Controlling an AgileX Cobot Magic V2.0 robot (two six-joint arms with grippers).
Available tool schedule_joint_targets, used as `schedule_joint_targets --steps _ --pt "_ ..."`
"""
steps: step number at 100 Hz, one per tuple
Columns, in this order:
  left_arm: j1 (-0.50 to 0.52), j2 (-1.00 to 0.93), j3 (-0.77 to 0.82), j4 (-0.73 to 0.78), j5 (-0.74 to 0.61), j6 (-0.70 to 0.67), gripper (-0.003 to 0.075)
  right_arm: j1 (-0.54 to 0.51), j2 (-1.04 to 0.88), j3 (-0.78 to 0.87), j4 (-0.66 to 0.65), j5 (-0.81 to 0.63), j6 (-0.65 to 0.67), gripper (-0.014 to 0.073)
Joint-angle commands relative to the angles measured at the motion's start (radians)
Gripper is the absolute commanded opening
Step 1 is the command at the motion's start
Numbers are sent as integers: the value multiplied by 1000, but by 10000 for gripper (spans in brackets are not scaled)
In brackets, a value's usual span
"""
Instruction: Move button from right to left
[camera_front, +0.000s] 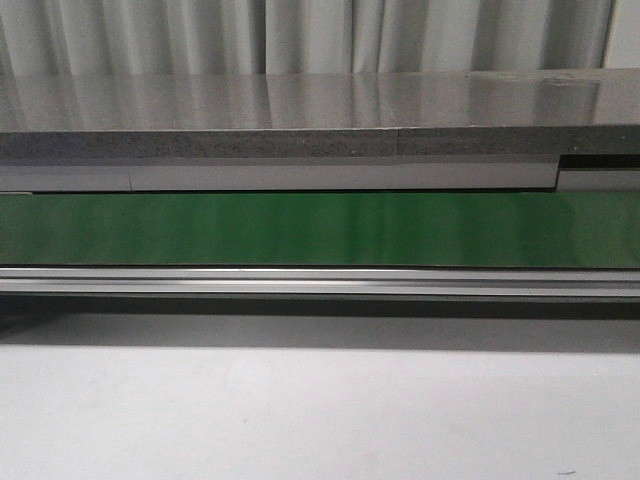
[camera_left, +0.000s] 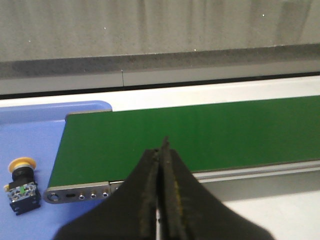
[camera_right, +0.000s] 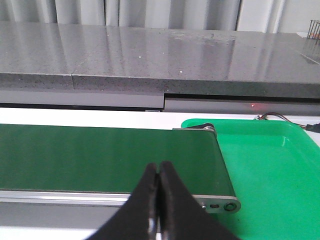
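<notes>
The button (camera_left: 21, 185), with a yellow cap on a black body with a green mark, lies on the blue tray (camera_left: 30, 135) beside the end of the green conveyor belt (camera_left: 190, 135) in the left wrist view. My left gripper (camera_left: 164, 145) is shut and empty, over the belt's near edge, well apart from the button. My right gripper (camera_right: 158, 167) is shut and empty, above the near edge of the belt (camera_right: 100, 157) close to its end by the green tray (camera_right: 270, 165). The front view shows only the belt (camera_front: 320, 230); no gripper and no button appear there.
A grey stone counter (camera_front: 300, 115) runs behind the belt. A metal rail (camera_front: 320, 282) borders the belt's near side, with white tabletop (camera_front: 320, 420) in front. The green tray holds nothing visible; cables (camera_right: 285, 120) lie at its far edge.
</notes>
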Motion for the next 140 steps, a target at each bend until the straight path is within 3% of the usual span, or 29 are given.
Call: schedule_joint_targets --steps 1,28,52,93,140 --pt "2 -32 -3 -20 -109 -3 -20 1 13 -24 0 -85 -5 -68" --pt "2 -104 65 -17 -208 -8 -20 1 13 -24 0 -85 -5 -68" --pt "52 -166 133 261 -211 -320 -20 1 13 -24 0 -85 -5 -68" --pt "58 -356 375 282 -348 -323 -20 1 13 -24 0 -85 -5 -68" --pt "58 -358 372 282 -313 -323 -20 1 14 -24 0 -85 -5 -68"
